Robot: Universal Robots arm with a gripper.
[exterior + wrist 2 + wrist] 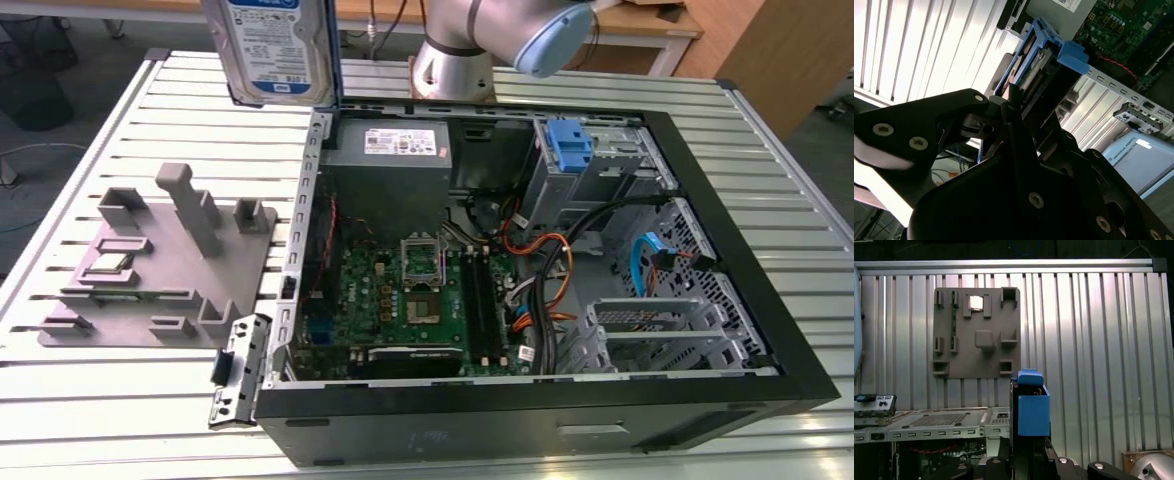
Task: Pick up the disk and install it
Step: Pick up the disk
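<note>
The disk (280,50), silver with a white-and-blue label and blue side rails, hangs upright in the air above the table. It is over the open computer case's far corner at the exterior view's left. In both wrist views it shows edge-on, with a blue rail (1032,412) on the disk (1040,60). The black gripper (1016,107) is shut on the disk's end, with its fingers (1019,460) on either side. The drive cage (594,165) inside the case is well off to the exterior view's right of the disk.
The open case (747,330) holds a motherboard (414,300), a grey power supply (394,150), cables and an upright blue latch piece (570,150). A grey fixture plate (147,270) lies on the slatted table (94,400). The arm's base (454,60) stands behind the case.
</note>
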